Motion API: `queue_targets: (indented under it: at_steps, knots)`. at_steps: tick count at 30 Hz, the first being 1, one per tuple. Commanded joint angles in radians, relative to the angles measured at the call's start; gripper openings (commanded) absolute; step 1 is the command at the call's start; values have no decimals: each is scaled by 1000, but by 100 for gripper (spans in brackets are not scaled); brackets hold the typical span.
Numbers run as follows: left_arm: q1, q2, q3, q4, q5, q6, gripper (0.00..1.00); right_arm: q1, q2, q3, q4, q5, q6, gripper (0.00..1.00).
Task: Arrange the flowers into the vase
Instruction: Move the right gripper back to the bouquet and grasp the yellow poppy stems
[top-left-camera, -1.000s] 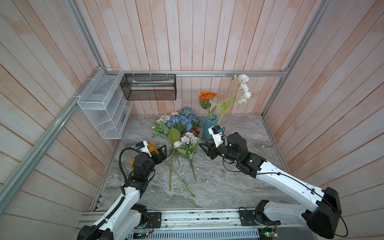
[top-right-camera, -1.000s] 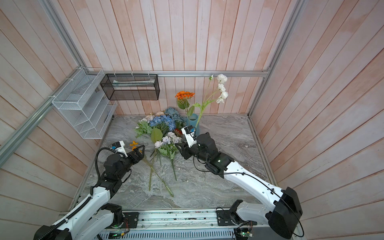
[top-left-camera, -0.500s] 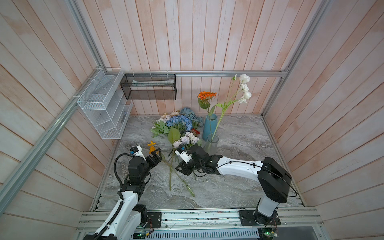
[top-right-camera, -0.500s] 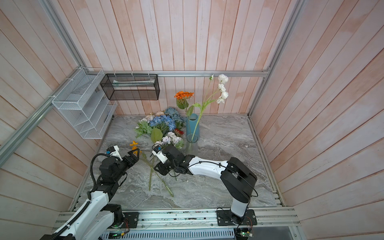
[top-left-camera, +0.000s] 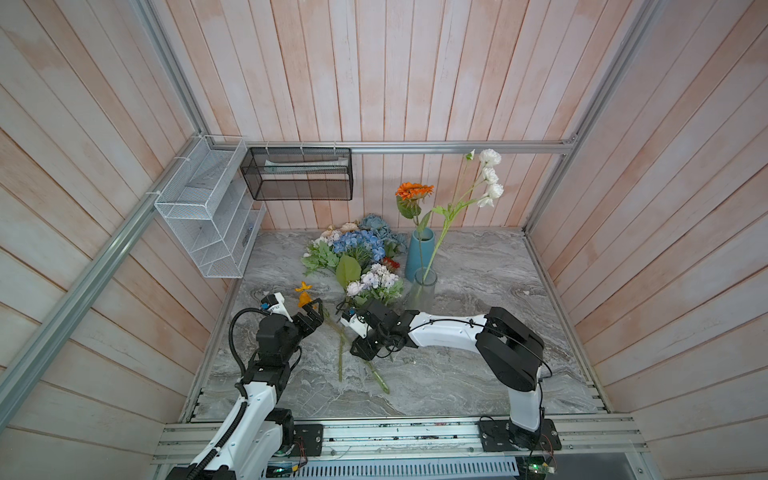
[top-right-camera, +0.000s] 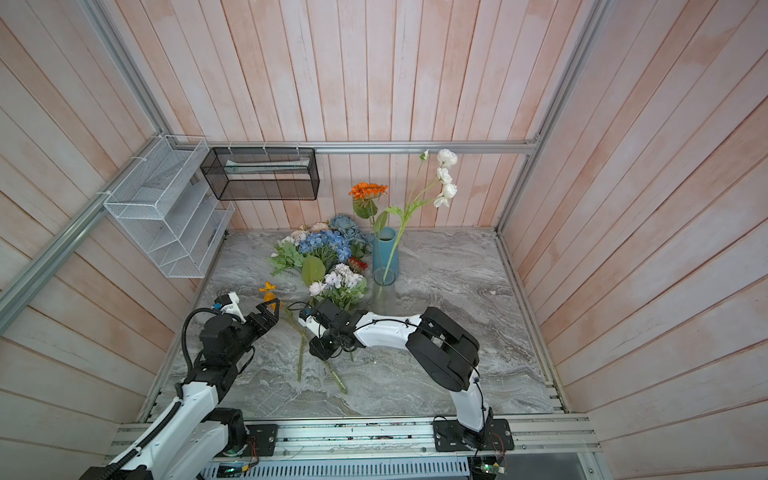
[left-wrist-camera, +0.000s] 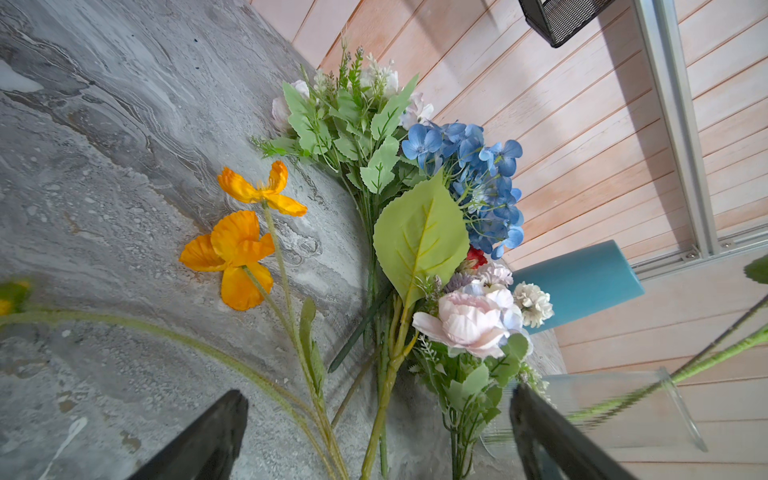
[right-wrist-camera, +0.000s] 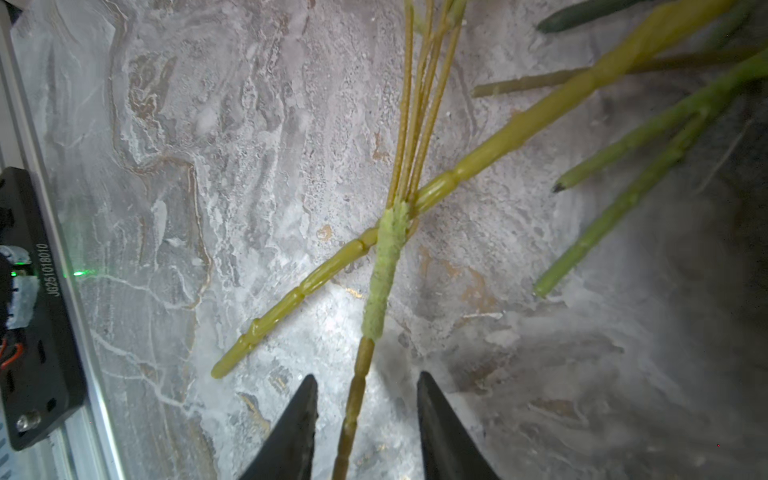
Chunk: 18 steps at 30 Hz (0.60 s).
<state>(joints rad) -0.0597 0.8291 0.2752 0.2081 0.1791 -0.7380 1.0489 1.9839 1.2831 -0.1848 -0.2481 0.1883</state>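
Green stem (right-wrist-camera: 382, 266) of a yellow flower (left-wrist-camera: 237, 245), lying on the worktop (top-left-camera: 436, 386), is straddled by the right fingers (right-wrist-camera: 299, 428), parted and not yet gripping, presumably for transfer to the glass vase (top-left-camera: 422, 291); the left fingers (left-wrist-camera: 199, 440) are spread wide, empty.

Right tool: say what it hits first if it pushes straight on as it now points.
The right tool would likely meet the fuzzy green flower stem lying between its jaws; depth is unclear.

Left arm (top-left-camera: 254, 401), right arm (top-left-camera: 446, 333): white shells, black joints; black cable (top-left-camera: 232, 336) loops; black pointed fingers (right-wrist-camera: 291, 434)
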Motion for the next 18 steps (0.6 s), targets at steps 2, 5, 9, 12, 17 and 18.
queue_targets:
  at_steps: [2,5,9,12,17,18]
  knots:
    - [5,-4,-19,8,10,-1,100,8,44,37,-30,20,-12,34]
    - [6,-6,-18,5,11,-3,100,8,60,50,-26,12,-12,24]
    - [5,-12,-20,-1,12,-3,100,7,66,60,-24,-2,-12,2]
    - [6,-15,-22,0,11,-4,100,8,61,59,-25,-6,-12,0]
    - [6,-19,-20,1,16,-8,100,7,42,58,-28,1,5,0]
    - [6,-19,-20,2,18,-8,100,4,37,59,-28,0,10,0]
